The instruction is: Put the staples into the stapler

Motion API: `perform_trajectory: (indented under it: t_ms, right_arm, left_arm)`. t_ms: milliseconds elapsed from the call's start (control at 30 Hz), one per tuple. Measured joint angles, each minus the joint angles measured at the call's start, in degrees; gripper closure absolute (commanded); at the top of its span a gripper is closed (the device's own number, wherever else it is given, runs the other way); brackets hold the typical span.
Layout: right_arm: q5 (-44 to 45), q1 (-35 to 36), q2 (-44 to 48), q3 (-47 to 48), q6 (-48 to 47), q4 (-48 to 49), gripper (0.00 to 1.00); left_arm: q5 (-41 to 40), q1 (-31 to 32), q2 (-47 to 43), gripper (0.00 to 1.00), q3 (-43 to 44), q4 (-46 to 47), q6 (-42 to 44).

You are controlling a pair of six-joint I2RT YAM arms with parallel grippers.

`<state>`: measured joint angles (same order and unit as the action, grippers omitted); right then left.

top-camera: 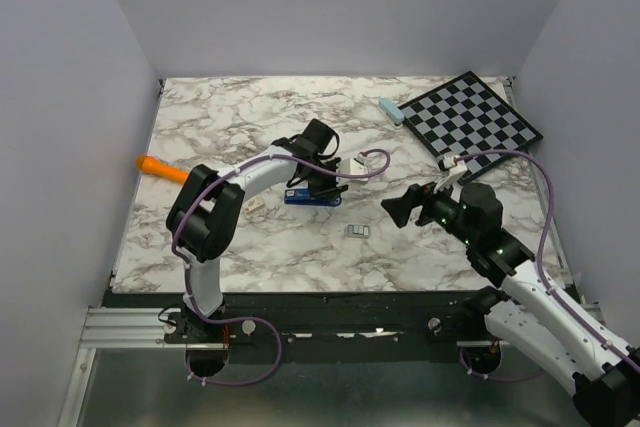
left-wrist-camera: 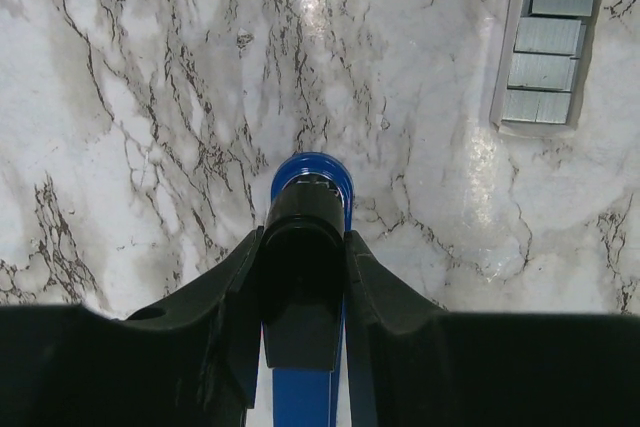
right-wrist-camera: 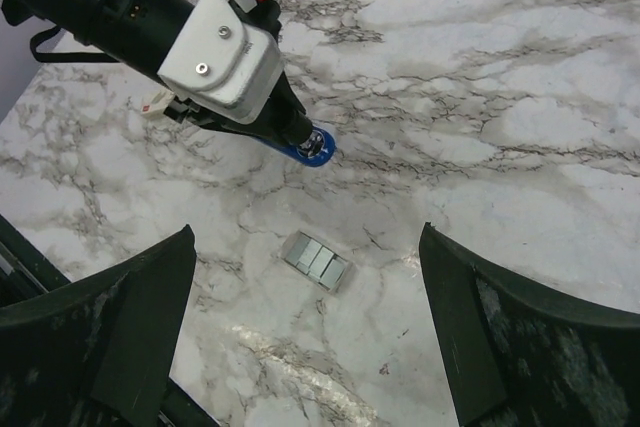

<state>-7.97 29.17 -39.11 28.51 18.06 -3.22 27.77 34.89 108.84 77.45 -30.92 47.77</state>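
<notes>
The stapler (top-camera: 313,198) lies near the middle of the marble table, its dark blue base (left-wrist-camera: 310,169) poking out ahead of my left gripper (left-wrist-camera: 304,239). Both left fingers press against the sides of the stapler's dark upper part, so the left gripper (top-camera: 316,185) is shut on it. The staples (top-camera: 357,231) are small silvery blocks lying side by side in a shallow whitish holder (left-wrist-camera: 545,52), a little to the right of the stapler's nose. My right gripper (right-wrist-camera: 305,232) hangs open to the right of the staples (right-wrist-camera: 318,260), nothing between its fingers. The stapler's tip (right-wrist-camera: 316,144) shows past the left wrist.
An orange pen-like stick (top-camera: 160,168) lies at the left edge. A checkerboard (top-camera: 470,122) sits at the back right with a pale blue block (top-camera: 390,110) beside it. A small white bit lies at the stapler's left (top-camera: 256,205).
</notes>
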Motion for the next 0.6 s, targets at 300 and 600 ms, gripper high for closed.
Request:
perform_trajectory:
  t_ms: [300, 600]
  right_arm:
    - [1.7, 0.0, -10.5, 5.9, 2.6, -2.7, 0.03]
    - [2.6, 0.0, -21.9, 15.6, 7.6, -3.5, 0.14]
  left_arm:
    - [-0.2, -0.3, -3.8, 1.00, -2.4, 3.2, -5.5]
    - [-1.3, -1.0, -17.9, 1.00, -11.0, 20.8, -25.9]
